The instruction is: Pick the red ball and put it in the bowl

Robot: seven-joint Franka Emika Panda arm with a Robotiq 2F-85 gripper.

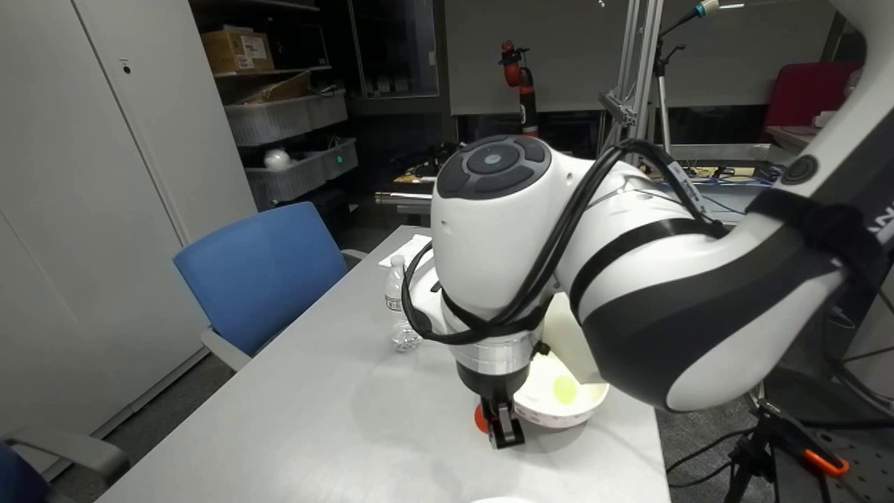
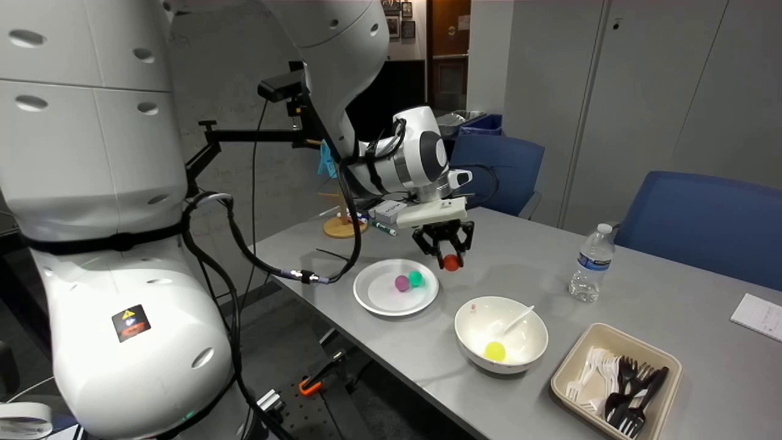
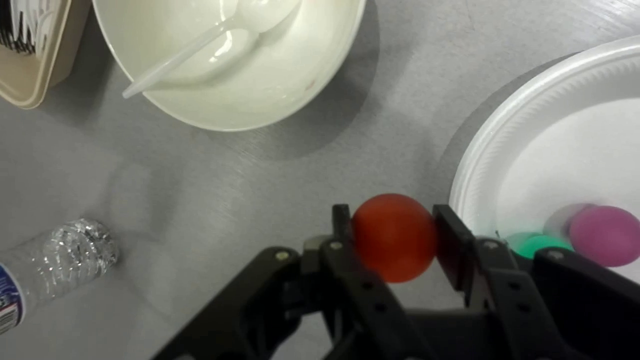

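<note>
My gripper is shut on the red ball, with one finger pad on each side of it. In the exterior views the gripper points down and holds the red ball above the grey table. In an exterior view a finger partly covers the red ball. The white bowl stands on the table, apart from the gripper. It holds a yellow-green ball and a white spoon. The bowl also shows at the top of the wrist view, cut off, and behind the gripper in an exterior view.
A white plate with a purple ball and a green ball lies beside the gripper. A water bottle stands upright beyond the bowl. A beige tray holds plastic cutlery. A wooden stand and markers lie at the back.
</note>
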